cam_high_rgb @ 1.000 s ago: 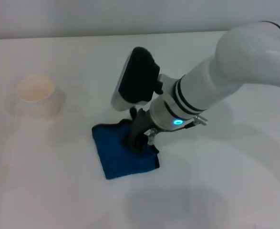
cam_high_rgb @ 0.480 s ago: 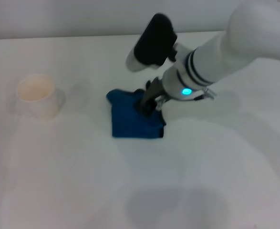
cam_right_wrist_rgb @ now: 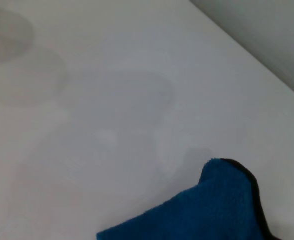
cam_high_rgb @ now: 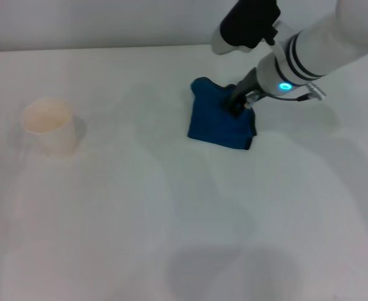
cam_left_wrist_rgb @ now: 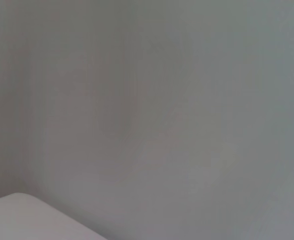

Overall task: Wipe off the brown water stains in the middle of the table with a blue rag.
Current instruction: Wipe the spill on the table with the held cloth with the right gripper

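The blue rag (cam_high_rgb: 220, 123) lies on the white table (cam_high_rgb: 171, 207) at the far right of middle, bunched up under my right gripper (cam_high_rgb: 237, 104). The gripper's dark fingers are shut on the rag's far part and press it to the tabletop. A corner of the rag with black edging shows in the right wrist view (cam_right_wrist_rgb: 212, 207). No tan puddle shows on the table in any view. My left gripper is out of view; the left wrist view shows only a grey wall and a white rounded corner.
A white paper cup (cam_high_rgb: 49, 125) stands upright at the left of the table, well away from the rag. The table's far edge (cam_high_rgb: 108, 50) meets a pale wall just behind my right arm.
My right gripper has dragged the rag from the middle near part of the table up and to the right, toward the far edge. The cup has not moved.
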`<state>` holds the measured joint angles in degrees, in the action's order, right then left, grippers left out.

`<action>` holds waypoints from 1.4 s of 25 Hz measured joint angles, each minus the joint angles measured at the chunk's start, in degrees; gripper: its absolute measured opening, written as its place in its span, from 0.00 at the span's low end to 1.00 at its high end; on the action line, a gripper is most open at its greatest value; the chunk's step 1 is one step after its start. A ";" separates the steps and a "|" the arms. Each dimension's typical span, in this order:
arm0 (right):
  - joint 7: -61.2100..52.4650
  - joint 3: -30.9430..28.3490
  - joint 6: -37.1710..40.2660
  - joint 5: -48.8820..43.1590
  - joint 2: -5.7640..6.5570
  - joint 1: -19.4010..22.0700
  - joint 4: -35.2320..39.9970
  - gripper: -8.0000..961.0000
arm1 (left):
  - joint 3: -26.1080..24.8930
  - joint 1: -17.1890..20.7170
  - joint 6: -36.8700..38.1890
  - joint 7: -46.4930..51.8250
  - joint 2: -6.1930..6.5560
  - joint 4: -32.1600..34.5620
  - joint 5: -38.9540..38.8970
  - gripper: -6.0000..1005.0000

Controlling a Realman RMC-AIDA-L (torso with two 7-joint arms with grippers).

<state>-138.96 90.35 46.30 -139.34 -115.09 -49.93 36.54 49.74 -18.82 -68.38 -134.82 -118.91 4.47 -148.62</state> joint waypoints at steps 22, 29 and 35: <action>3.83 16.02 8.84 9.71 -0.83 2.87 8.01 0.05 | 0.02 -1.40 0.87 0.00 0.00 -0.10 0.00 0.86; 3.71 25.04 0.64 17.75 -1.11 1.37 7.93 0.04 | 0.03 -1.40 0.88 0.00 -0.09 -0.10 0.00 0.86; 3.66 20.47 -3.47 17.09 -0.66 1.22 6.09 0.04 | 0.29 -1.48 0.88 -0.01 -0.17 -0.08 0.00 0.86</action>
<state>-135.29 110.82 42.84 -122.25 -115.75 -48.71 42.63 50.03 -20.30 -67.49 -134.82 -119.08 4.39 -148.62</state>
